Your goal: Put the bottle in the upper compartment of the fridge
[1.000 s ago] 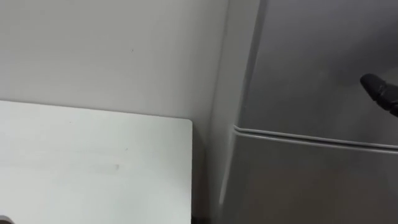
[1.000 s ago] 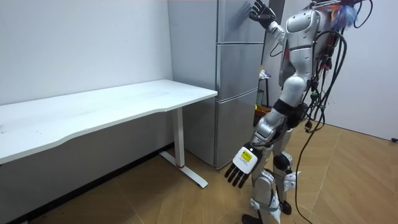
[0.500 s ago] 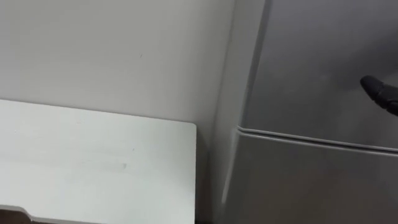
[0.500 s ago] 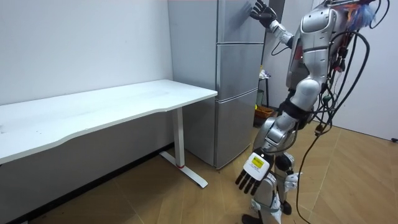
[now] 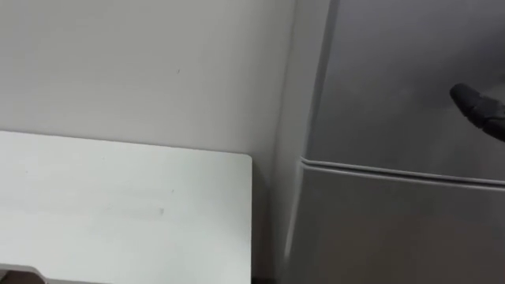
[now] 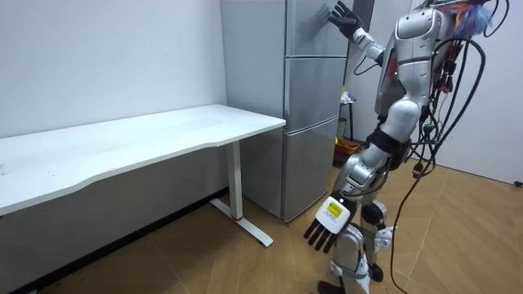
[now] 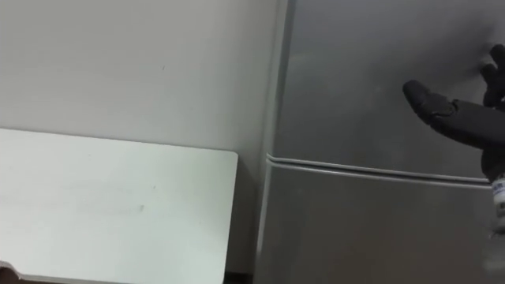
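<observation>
- R hand (image 7: 451, 110) open, fingers spread, at upper fridge door (image 7: 347, 71), just above seam (image 7: 371, 168).
- L hand (image 6: 325, 229) hangs low, open, empty.
- We judge R hand far nearer the door.

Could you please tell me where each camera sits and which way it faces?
Left eye view: on the robot's head, facing the tall grey three-door fridge and white rectangular table; right robot hand at right edge.
Right eye view: same head, same scene; more of that hand.
Room view: off in the room, sees most of the robot at the fridge; left robot hand hangs open.
All share fridge and table.
</observation>
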Controlling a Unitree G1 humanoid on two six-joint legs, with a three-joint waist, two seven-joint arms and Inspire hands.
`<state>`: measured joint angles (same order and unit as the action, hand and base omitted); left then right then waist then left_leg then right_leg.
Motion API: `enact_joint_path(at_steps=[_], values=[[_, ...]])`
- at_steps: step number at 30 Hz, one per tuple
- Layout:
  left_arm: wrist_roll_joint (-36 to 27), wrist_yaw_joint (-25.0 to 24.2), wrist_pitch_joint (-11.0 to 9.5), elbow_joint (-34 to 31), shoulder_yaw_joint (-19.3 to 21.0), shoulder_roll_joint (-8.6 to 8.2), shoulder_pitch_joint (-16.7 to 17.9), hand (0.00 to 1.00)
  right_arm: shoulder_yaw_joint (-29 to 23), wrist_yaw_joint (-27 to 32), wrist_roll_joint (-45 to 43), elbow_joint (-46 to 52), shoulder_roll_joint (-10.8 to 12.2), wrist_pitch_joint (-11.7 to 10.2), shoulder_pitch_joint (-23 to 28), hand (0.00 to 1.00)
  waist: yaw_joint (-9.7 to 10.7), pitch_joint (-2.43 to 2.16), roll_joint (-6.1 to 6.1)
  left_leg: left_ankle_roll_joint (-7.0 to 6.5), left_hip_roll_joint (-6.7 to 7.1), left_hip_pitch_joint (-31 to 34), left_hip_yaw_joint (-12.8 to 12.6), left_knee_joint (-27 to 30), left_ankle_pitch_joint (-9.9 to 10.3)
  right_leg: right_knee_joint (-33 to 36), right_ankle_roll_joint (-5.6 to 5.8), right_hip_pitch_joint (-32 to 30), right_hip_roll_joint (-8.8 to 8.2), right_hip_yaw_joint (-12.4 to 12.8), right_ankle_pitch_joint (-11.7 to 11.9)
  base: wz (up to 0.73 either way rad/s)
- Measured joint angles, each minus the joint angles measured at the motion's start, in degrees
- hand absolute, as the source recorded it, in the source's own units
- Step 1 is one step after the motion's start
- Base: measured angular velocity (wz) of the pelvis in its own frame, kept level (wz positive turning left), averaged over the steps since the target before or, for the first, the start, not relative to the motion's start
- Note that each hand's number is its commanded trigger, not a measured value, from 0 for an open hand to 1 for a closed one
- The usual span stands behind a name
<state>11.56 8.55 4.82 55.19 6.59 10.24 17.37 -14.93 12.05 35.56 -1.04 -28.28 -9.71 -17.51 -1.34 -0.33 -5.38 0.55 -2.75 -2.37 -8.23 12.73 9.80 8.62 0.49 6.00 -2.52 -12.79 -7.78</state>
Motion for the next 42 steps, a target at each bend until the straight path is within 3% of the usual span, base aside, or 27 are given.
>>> enact_joint_path(at_steps=[4,10,13,15,16,17,18,19,26,32,35,39,41,42], values=[[0.0,0.0,-0.2,0.0,0.0,-0.20,0.0,0.00,-1.7,1.8,0.6,1.8,0.1,0.5,0.9,0.00,2.2,-0.02,0.13,-0.08,0.48,0.1,0.7,-0.3,0.1,-0.1,0.23,0.3,-0.31,-0.8,-0.3,0.10],[0.0,0.7,-1.5,0.0,0.1,-0.23,0.1,0.00,-5.2,6.4,1.4,1.7,0.2,1.8,5.5,0.00,3.3,-0.01,0.10,-0.01,0.60,-0.4,0.6,-1.5,0.2,-0.8,0.28,0.9,-0.28,-0.9,-0.4,0.00],[0.0,1.3,-2.0,0.0,1.5,-0.50,0.1,0.00,-7.9,8.6,2.1,1.2,0.2,2.3,8.1,0.00,4.2,0.37,0.58,0.06,0.60,-0.2,0.7,-2.0,0.2,-0.8,0.39,0.5,-0.29,-1.3,-0.4,0.01],[0.0,2.2,-2.5,0.0,2.7,-0.71,0.6,0.00,-10.1,11.0,2.5,0.9,0.2,2.5,9.5,0.00,4.6,0.58,0.25,0.07,0.62,-0.2,0.6,-2.2,0.2,-0.8,0.43,0.2,-0.30,-1.3,-0.6,0.00],[0.0,2.5,-2.6,0.0,3.4,-0.72,0.7,0.00,-11.8,12.6,3.0,0.8,0.2,2.5,10.2,0.00,4.8,0.32,0.70,0.10,0.65,-0.2,0.6,-2.5,0.1,-0.8,0.42,0.0,-0.30,-1.3,-0.7,0.00],[0.0,2.6,-2.7,0.0,3.6,-0.70,0.9,0.00,-12.5,13.4,3.6,0.8,0.2,2.5,10.5,0.00,5.0,0.58,0.25,0.10,0.66,-0.2,0.6,-2.5,0.1,-0.8,0.44,0.0,-0.29,-1.3,-0.7,0.00],[0.0,2.9,-2.8,0.0,4.0,-0.70,1.0,0.00,-13.9,14.8,4.8,0.8,0.2,2.5,10.9,0.00,5.4,0.42,0.52,0.11,0.66,-0.3,0.6,-2.6,0.1,-0.8,0.48,0.0,-0.29,-1.3,-0.7,0.00],[0.0,3.2,-2.8,0.1,4.5,-0.74,1.1,0.00,-14.8,16.2,5.1,0.8,0.2,2.5,11.5,0.00,5.7,0.58,0.13,0.11,0.66,-0.4,0.5,-2.9,0.1,-0.8,0.51,0.0,-0.29,-1.2,-0.8,0.00],[-0.1,4.4,-3.1,0.0,6.3,-0.83,1.0,0.00,-17.9,22.5,5.6,-0.7,0.3,2.5,15.5,0.00,6.0,0.43,-0.19,0.16,0.56,-0.4,-0.6,-3.4,0.2,-0.5,0.52,-0.7,-0.24,0.1,-0.8,-0.10],[-0.7,4.4,-3.2,0.1,6.7,-0.78,0.6,0.00,-20.0,26.6,7.2,-0.8,3.7,2.1,18.9,0.00,7.2,0.30,-0.08,0.16,0.50,-0.3,-0.8,-3.2,0.2,-0.1,0.52,-0.9,-0.28,0.1,-0.8,-0.01],[-0.7,4.8,-3.1,0.5,6.7,-0.96,-0.1,0.00,-20.1,27.1,8.6,-2.1,7.0,2.0,22.4,0.00,7.2,0.44,0.57,0.14,0.50,-0.2,-0.8,-3.2,0.2,0.0,0.51,-1.0,-0.32,0.1,-0.8,0.00],[-1.6,4.9,-3.1,0.4,6.6,-1.65,-0.3,0.00,-20.0,28.2,14.2,-9.6,11.1,2.0,24.8,0.00,7.2,0.27,1.09,0.11,0.77,-0.2,-0.9,-3.1,0.2,0.0,0.44,-1.1,-0.53,0.3,-1.2,-0.01],[-4.4,4.9,-3.1,-0.1,6.6,-2.00,-0.1,0.00,-19.9,29.2,15.1,-12.6,12.5,2.0,25.6,0.00,7.2,-0.05,1.88,0.10,0.81,-0.4,-1.1,-3.0,0.2,0.0,0.51,-1.0,-0.52,0.6,-1.3,-0.02],[-5.7,4.9,-3.2,-0.1,6.6,-2.12,0.0,0.00,-19.8,29.5,15.9,-15.0,12.9,2.0,25.7,0.00,7.2,0.10,2.55,0.09,0.85,-0.5,-1.1,-3.0,0.2,0.1,0.56,-1.1,-0.52,0.7,-1.4,0.00]])
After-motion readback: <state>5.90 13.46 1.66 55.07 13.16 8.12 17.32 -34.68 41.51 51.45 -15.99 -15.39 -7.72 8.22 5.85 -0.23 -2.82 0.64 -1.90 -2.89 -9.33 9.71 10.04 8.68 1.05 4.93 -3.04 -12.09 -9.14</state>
